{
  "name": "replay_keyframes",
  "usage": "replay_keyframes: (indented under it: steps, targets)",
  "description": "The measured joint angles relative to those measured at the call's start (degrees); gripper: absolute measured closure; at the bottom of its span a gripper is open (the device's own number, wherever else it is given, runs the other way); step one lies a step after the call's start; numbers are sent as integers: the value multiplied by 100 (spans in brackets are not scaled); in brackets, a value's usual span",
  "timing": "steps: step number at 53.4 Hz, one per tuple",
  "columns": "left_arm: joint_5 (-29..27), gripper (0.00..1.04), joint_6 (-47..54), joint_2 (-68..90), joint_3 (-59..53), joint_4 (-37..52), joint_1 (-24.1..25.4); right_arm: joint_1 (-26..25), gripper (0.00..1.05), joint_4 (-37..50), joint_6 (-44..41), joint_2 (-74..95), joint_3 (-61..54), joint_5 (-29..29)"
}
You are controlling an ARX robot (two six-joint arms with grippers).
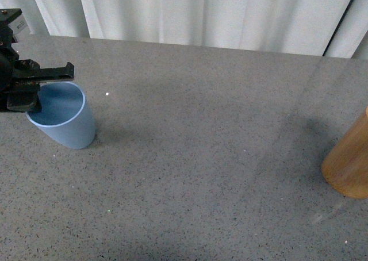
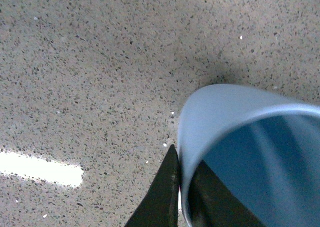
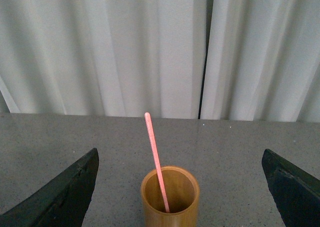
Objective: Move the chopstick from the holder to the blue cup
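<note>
The light blue cup (image 1: 64, 122) rests on the grey table (image 1: 201, 157) at the far left, mouth up and empty. My left gripper (image 1: 24, 93) is shut on the cup's rim. In the left wrist view one finger (image 2: 161, 197) lies outside the cup (image 2: 235, 122) wall and the other inside. The orange-brown holder (image 1: 349, 166) stands at the right edge of the front view. In the right wrist view one reddish chopstick (image 3: 155, 157) leans in the holder (image 3: 170, 199). My right gripper (image 3: 179, 154) is open wide, a finger on each side of the holder and apart from it.
White curtains (image 1: 201, 14) hang behind the table's far edge. A dark gap (image 3: 204, 52) splits the curtains behind the holder. A bright patch of light (image 2: 40, 168) lies on the table beside the cup.
</note>
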Motion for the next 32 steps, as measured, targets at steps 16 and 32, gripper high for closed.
replay_keyframes:
  steps: [16,32]
  targets:
    - [337,101,66,-234,269,-487,-330,0,10,0,0,0,0,0]
    - [313,101,-118,-903,599,-713,-2225,0,10,0,0,0,0,0]
